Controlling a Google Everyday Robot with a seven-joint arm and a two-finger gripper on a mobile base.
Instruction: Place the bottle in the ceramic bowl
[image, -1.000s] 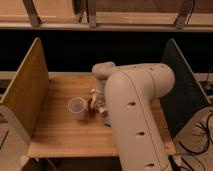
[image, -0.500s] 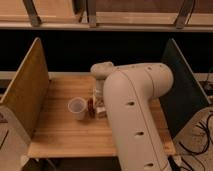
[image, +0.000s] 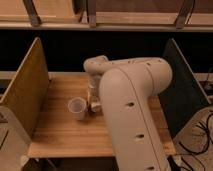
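My gripper (image: 93, 100) points down above the wooden table (image: 60, 135), just right of the translucent white cup (image: 76, 108). A small pale piece (image: 95, 106) shows at the gripper's tip, close against the cup's right side. It may be the bottle, but I cannot tell whether it is held. My big cream arm (image: 130, 100) covers the table's middle and right. The ceramic bowl is hidden, and the small dark red object shows only in part.
A tan wooden side panel (image: 25, 90) stands on the left of the table and a dark panel (image: 182, 90) on the right. Dark shelving runs along the back. Cables (image: 200, 135) lie on the floor at the right.
The gripper has risen slightly beside the cup. The orange-brown and dark red bits seen near it earlier still show in part. The cup has not moved.
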